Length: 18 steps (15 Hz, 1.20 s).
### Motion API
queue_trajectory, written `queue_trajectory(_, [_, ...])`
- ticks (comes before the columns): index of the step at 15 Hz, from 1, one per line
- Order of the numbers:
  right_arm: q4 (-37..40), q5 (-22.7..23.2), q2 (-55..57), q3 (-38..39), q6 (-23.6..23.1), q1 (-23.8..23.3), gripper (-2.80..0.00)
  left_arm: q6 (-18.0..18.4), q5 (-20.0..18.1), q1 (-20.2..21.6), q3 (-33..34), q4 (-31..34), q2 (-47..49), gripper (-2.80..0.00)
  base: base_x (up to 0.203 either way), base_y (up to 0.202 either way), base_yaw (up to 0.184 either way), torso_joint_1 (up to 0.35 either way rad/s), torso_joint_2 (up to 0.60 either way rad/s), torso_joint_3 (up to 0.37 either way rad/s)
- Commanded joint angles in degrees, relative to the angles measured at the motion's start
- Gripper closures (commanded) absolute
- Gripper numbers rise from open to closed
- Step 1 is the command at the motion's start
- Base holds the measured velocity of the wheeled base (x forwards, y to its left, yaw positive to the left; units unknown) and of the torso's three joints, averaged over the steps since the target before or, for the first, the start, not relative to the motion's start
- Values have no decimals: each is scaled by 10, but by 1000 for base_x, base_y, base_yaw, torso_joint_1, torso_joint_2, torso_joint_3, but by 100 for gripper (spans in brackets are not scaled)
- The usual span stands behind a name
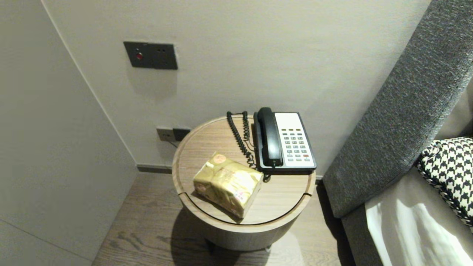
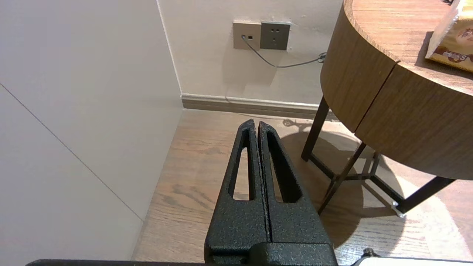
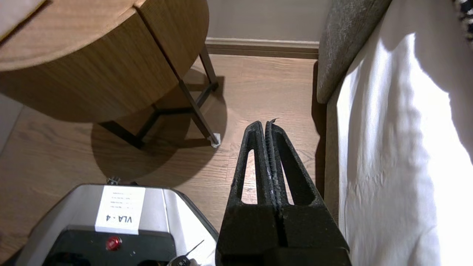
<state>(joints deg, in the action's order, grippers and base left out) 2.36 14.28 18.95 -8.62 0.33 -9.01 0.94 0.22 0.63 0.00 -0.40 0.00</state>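
Right hand [image 3: 266, 123], closed, hangs below tissue pack [image 1: 228, 183] on table [image 1: 207, 140]; left hand [image 2: 255, 122] likewise.

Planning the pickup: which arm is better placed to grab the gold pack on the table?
Probably left: the gold pack lies on the table's left half, nearer the left end effector.

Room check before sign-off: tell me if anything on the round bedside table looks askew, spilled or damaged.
The gold packet lies skewed at the front of the round table, at an angle to the telephone, one corner close to the front rim. The coiled cord trails loose beside the telephone. Nothing looks spilled or damaged.
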Motion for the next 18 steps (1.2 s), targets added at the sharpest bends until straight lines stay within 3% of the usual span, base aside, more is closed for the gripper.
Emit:
queue_trajectory(1, [1,0,-25,22,-6,5,0,0,0,0,0,0,-1,0,0,0,0,0,0,0])
queue_trajectory(5, [-14,-8,-34,51,-23,8,0,0,0,1,0,0,-1,0,0,0,0,0,0,0])
queue_trajectory(7, [-17,-15,-31,54,-20,35,0,0,0,0,0,0,-1,0,0,0,0,0,0,0])
queue_trajectory(12, [-17,-84,-61,55,-20,75,0,0,0,0,0,0,-1,0,0,0,0,0,0,0])
queue_trajectory(18, [-15,-108,-139,68,-31,85,0,0,0,0,0,0,-1,0,0,0,0,0,0,0])
